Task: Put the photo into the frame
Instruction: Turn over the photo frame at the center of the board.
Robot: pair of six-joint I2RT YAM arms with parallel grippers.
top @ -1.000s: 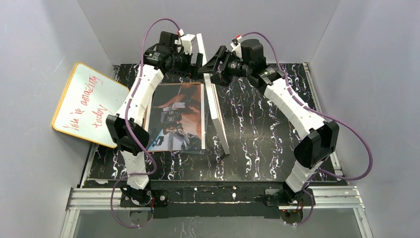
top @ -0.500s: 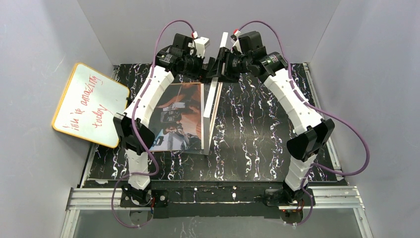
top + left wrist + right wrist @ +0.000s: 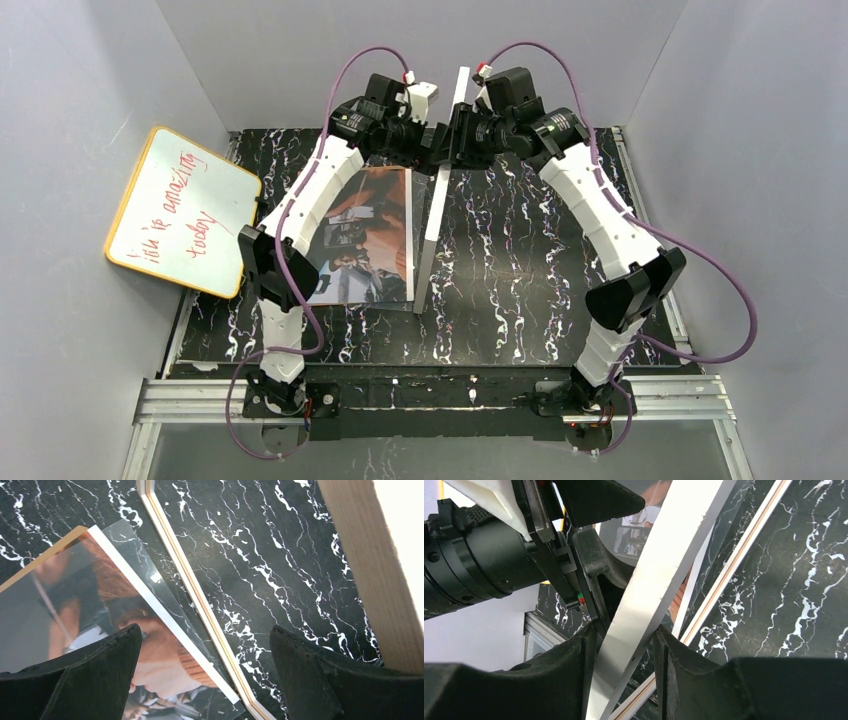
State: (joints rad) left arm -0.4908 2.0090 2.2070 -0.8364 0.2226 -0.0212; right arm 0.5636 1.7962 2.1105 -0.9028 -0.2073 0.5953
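So here's what we see: the frame (image 3: 432, 230) stands up on one long edge on the black marbled worktop (image 3: 540, 250), roughly upright and thin as a line from above. Its lower rail rests on the worktop right alongside the right edge of the photo (image 3: 365, 235).

The photo itself lies flat, picture side up, left of the frame. It has a clear sheet (image 3: 130, 550) on top of it that sticks out a little past the photo's white border at the far corner. No part of the photo is inside the frame.

The right claw (image 3: 625, 630) is up near the middle of the frame, narrowed around the white top rail with a finger snug on each side. We honestly can't tell whether it's pinching the rail or just hugging it.

The left claw (image 3: 205, 631) is spread wide and holds nothing. It hangs over the gap between the photo's far corner and the frame's lower rail, just beside the raised rail, which shows tan wood from that wrist view.

Off to the left, an orange-rimmed whiteboard (image 3: 180, 210) with red handwriting leans out past the worktop edge — well apart from all this.
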